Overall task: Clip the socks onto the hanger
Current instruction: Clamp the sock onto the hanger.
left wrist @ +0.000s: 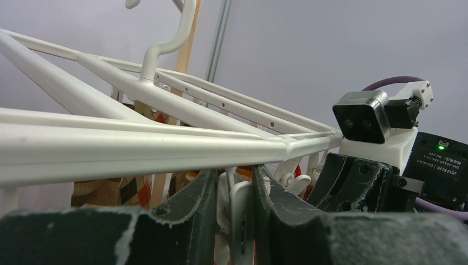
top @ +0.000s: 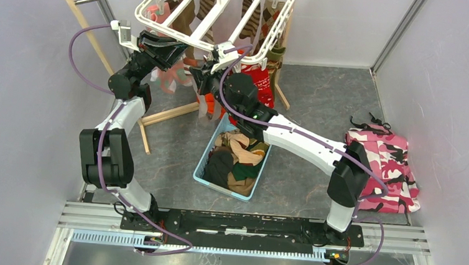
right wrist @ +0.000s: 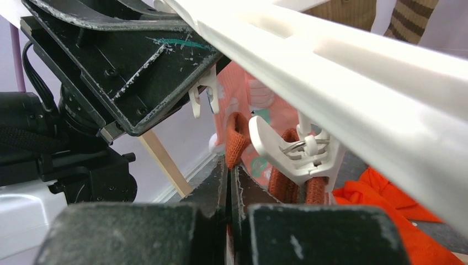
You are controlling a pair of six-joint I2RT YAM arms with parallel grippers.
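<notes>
Left gripper [left wrist: 236, 185] pinching clip [left wrist: 241, 218] on hanger [left wrist: 165, 146]; right gripper [right wrist: 230, 168] clamped on orange sock [right wrist: 237, 135], second clip [right wrist: 292, 160] beside

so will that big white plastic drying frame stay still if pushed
Probably not. The white plastic drying frame hangs from a hook, so it will likely swing or tilt. Its thin slats may flex a little. The small white clip held in the left gripper dangles, so it may wobble.
</notes>
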